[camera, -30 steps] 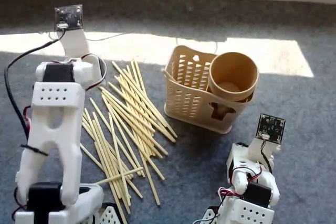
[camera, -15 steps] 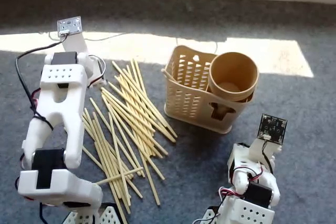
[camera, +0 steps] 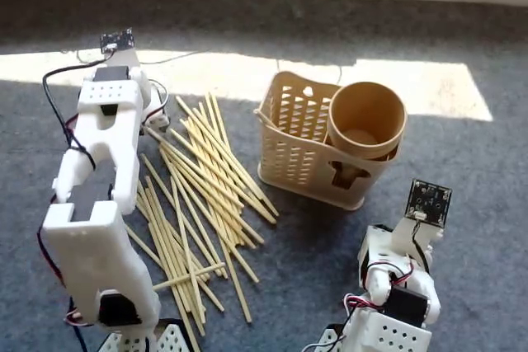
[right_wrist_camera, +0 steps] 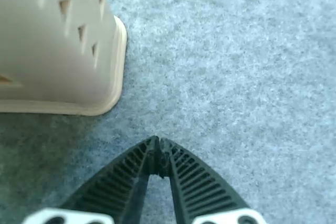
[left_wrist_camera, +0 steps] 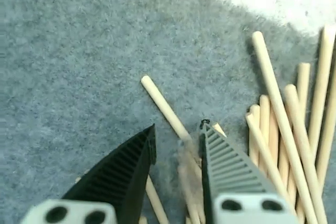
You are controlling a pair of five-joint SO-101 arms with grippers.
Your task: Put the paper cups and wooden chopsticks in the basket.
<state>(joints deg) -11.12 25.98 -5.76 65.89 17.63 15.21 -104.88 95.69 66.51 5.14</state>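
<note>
Several wooden chopsticks point(camera: 198, 195) lie scattered on the grey carpet left of the basket point(camera: 297, 154). A paper cup point(camera: 367, 121) stands inside the basket at its right end. My left gripper point(left_wrist_camera: 177, 132) is open and low over the carpet at the far left edge of the pile. One chopstick point(left_wrist_camera: 160, 103) runs in between its fingertips, and more chopsticks point(left_wrist_camera: 286, 129) lie beside it. From above, the left arm point(camera: 103, 146) stretches over the pile. My right gripper point(right_wrist_camera: 157, 149) is shut and empty, near the basket's corner point(right_wrist_camera: 105, 77).
The right arm point(camera: 396, 278) sits folded at the near right. A sunlit strip point(camera: 231, 72) crosses the carpet behind the basket, with thin cables point(camera: 177, 57) on it. Open carpet lies right of the basket.
The left arm has stretched forward and dropped toward the far left end of the chopstick pile. The right arm, the basket and the cup have stayed put.
</note>
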